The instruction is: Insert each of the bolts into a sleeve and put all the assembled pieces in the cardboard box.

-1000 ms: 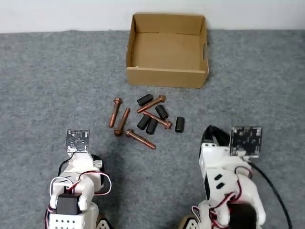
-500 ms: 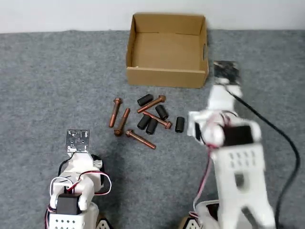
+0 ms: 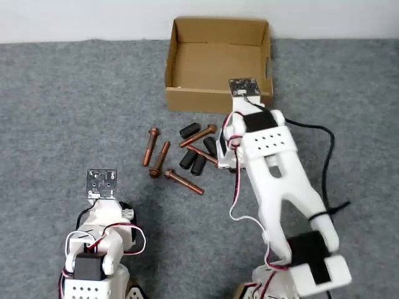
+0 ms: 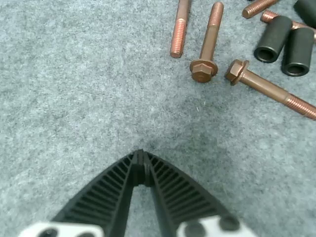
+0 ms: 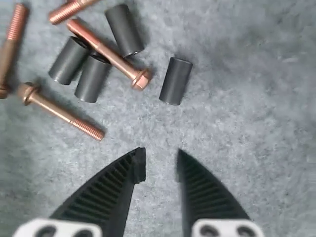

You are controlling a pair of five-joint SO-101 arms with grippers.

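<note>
Bolts [image 3: 183,181]: copper-brown, metallic. Sleeves [image 3: 189,131]: matt black. Cardboard box [image 3: 218,99]: plain tan. Desk [image 3: 62,124]: grey, finely speckled. Left gripper [image 4: 140,158] and right gripper [image 5: 160,165]: black, ribbed inner faces. Arms [image 3: 274,168]: white shells, black motors, red and white wiring.

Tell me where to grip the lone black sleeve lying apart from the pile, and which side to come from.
Grip the sleeve across its middle, coming down from above with the right gripper, which is open. It lies flat on the carpet, so its round sides are the free faces. One jaw probably has to slip between it and the nearby bolt head.
</note>
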